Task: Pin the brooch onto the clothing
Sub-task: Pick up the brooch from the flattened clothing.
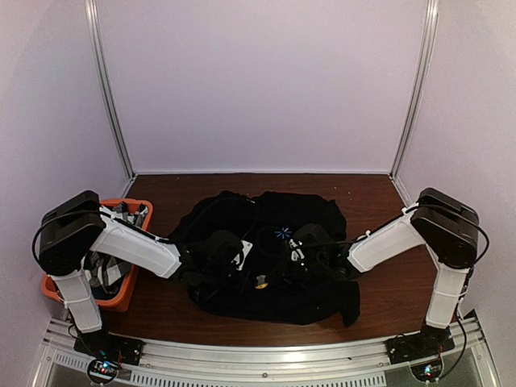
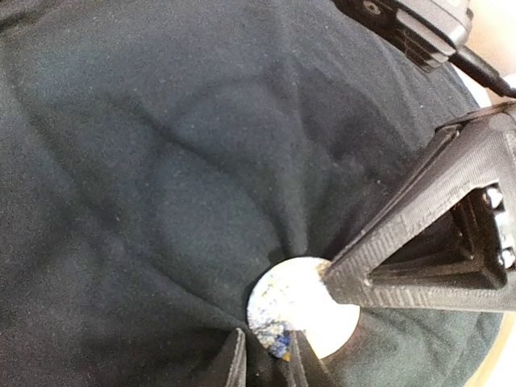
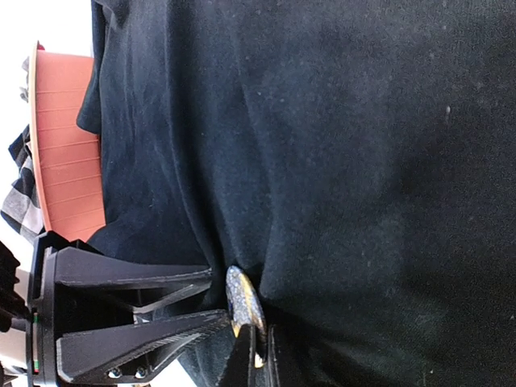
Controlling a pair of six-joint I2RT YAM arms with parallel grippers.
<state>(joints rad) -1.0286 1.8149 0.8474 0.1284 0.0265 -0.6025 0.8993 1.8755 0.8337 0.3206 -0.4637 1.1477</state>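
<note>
At the near edge of the worktop, a metal rail carries the two arm bases. Both arms reach inward over the black T-shirt, which lies rumpled across the middle of the brown surface. The brooch sits on the nearer part of the shirt, between the two wrists. It is a round disc with a pale face mottled in blue and yellow, and the fabric puckers around it in radiating folds. The left end effector is narrow, its two fingertips apart at the lower rim of the brooch with a little cloth gathered at the same spot. The right end effector is closed, fingers pressed together, its tip touching the brooch's face from the opposite side. The brooch's edge appears to be caught between those fingers. From the right wrist the disc shows edge-on, standing tilted against the cloth rather than lying flat. A little farther back on the chest is the small light-blue starburst print, near the brooch but apart from it. At the left side, an orange basket stands just beside the shirt's sleeve and holds a black-and-white checked cloth. Pale walls close off the far end.
</note>
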